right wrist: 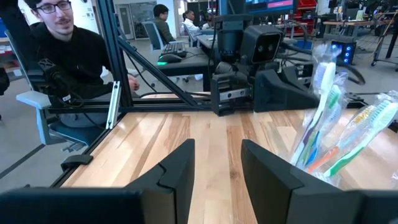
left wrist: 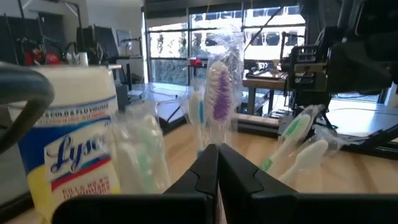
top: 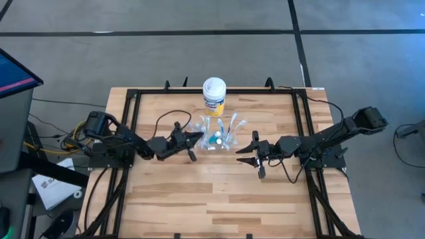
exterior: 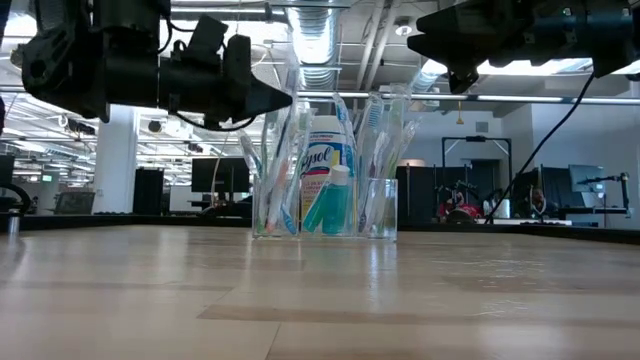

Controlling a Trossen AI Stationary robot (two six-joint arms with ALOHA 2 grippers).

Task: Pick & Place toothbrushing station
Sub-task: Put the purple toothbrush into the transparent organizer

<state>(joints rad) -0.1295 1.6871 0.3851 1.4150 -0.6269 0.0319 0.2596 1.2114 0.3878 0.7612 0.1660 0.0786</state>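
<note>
A small see-through cup (top: 220, 141) stands on its base on the table's middle, in front of the yellow canister. It holds several wrapped toothbrushes (exterior: 380, 140), which lean outward, and a teal tube (exterior: 330, 205). My left gripper (top: 199, 136) is shut. Its tips are at the cup's left side, up among the brush tops (left wrist: 219, 93), above the cup's rim in the low view (exterior: 290, 101). My right gripper (right wrist: 217, 163) is open and empty. It hangs above the table just right of the cup (top: 240, 151), with the brushes (right wrist: 329, 124) beside it. My left gripper's shut fingertips (left wrist: 208, 163) stand level, from the table's left, next to the wrapped brush tops at the cup's left side. I cannot tell whether they touch a brush or its wrapper.
A yellow Lysol canister (top: 214, 96) with a white lid stands just behind the cup, toward the far edge. A black frame (top: 133, 119) runs round the table. Bare wood lies toward the near edge. A person (right wrist: 62, 50) sits beyond the table's left side.
</note>
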